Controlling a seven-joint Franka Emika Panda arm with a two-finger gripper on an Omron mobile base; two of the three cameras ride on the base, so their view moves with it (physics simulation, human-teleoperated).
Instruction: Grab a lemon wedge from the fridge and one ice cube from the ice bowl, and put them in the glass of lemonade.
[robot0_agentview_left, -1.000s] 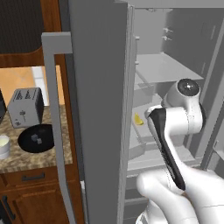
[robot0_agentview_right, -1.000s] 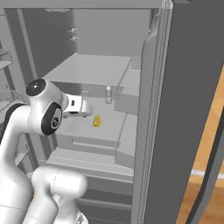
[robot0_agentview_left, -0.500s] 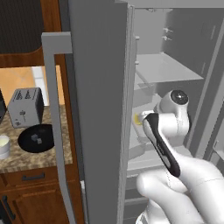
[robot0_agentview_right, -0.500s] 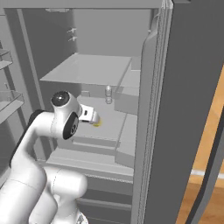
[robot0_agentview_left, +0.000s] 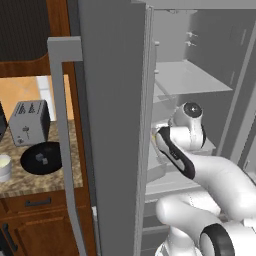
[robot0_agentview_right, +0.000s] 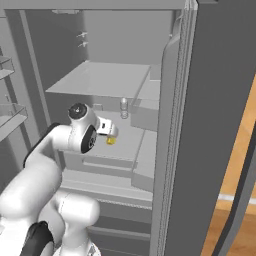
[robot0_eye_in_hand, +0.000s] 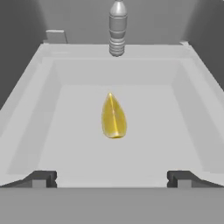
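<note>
Pincer (robot0_eye_in_hand: 112, 178) jaws stand wide apart, straddling the lemon wedge (robot0_eye_in_hand: 113, 117) lying just before them on the fridge (robot0_agentview_right: 210, 100) shelf, probably lined up for grasping.

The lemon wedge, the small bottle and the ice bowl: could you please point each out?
lemon wedge (robot0_eye_in_hand: 113, 117), hand view, its middle.
small bottle (robot0_eye_in_hand: 117, 29), hand view, its ribbed body.
ice bowl (robot0_agentview_left: 31, 164), left base view, its black rim.

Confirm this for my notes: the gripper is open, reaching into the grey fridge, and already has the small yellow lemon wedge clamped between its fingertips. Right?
Not quite. The gripper is open inside the grey fridge, but the hand view shows the small yellow lemon wedge lying free on the tray floor ahead of the fingertips, not clamped.
</note>
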